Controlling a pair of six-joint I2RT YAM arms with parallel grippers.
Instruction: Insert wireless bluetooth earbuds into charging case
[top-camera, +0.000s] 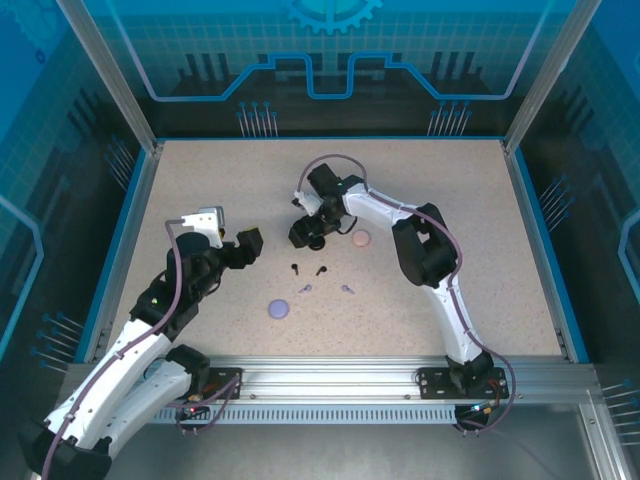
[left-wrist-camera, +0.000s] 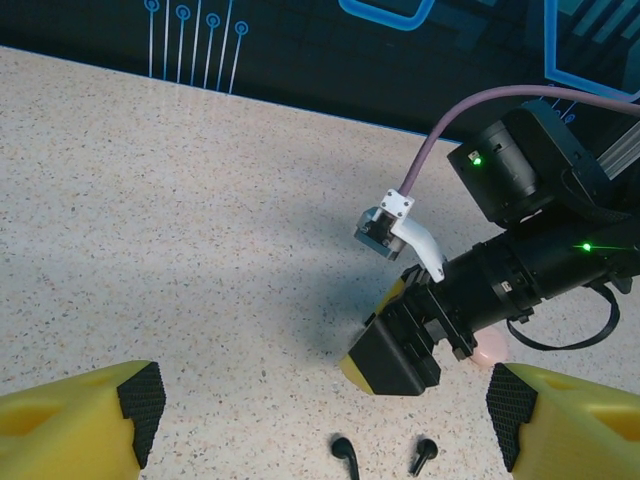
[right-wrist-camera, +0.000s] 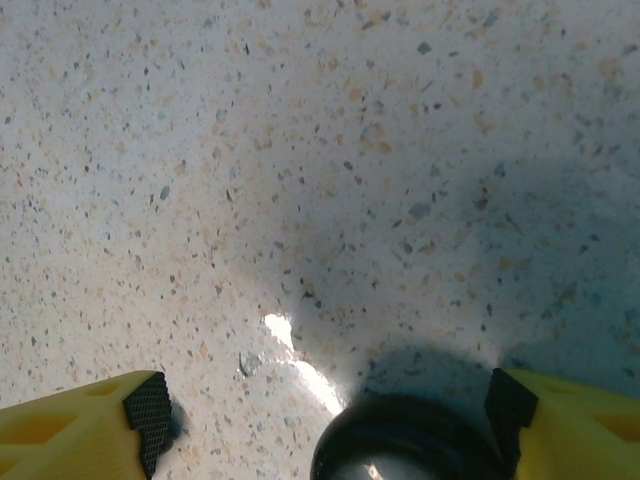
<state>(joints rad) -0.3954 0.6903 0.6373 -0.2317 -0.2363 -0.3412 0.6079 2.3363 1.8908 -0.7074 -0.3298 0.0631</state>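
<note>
The right gripper (right-wrist-camera: 328, 405) is spread wide and empty, with the black charging case (right-wrist-camera: 405, 445) set between its fingers. Two black earbuds (left-wrist-camera: 345, 455) are seen lying just nearside of that case. The left gripper (left-wrist-camera: 322, 405), likewise wide open and empty, is poised left of the case.

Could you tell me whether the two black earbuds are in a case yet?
Out: both black earbuds lie loose on the bare tabletop.

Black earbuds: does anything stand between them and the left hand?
Nothing visible does. In the left wrist view, the black earbuds lie on the table just ahead of the open left hand, with only bare surface between.
</note>
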